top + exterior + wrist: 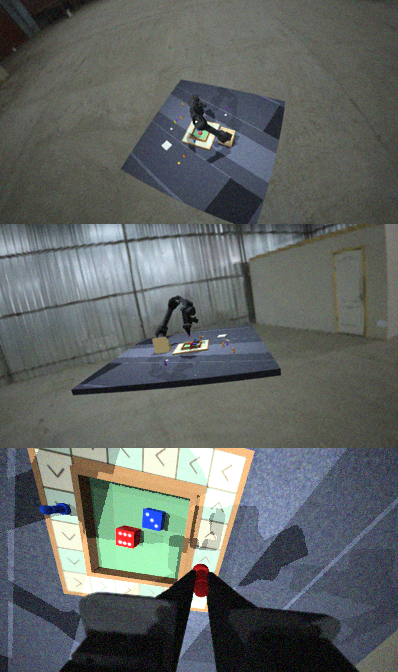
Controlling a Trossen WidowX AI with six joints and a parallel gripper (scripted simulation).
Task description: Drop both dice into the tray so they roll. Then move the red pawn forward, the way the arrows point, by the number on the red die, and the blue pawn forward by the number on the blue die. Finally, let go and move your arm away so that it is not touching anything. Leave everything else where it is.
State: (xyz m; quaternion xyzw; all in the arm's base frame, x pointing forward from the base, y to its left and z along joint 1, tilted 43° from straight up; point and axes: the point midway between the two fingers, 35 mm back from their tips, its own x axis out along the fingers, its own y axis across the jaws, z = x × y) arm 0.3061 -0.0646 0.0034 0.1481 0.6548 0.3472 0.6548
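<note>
My gripper (201, 575) (188, 333) is shut on the red pawn (200, 571) and holds it above the board's track, near the tray's outer corner. The board (227, 472) (206, 145) (186, 351) has a ring of arrow squares around a green tray (140, 555). A red die (127, 537) (200, 132) and a blue die (153, 518) rest in the tray, close together. The red die's top shows six pips. The blue pawn (55, 509) lies on the track on the far side of the tray from my gripper.
The arm's base stands on a tan box (228, 141) (161, 345) beside the board. A white card (166, 145) (222, 335) and small orange (233, 350) and purple (165, 363) pieces are scattered on the dark platform.
</note>
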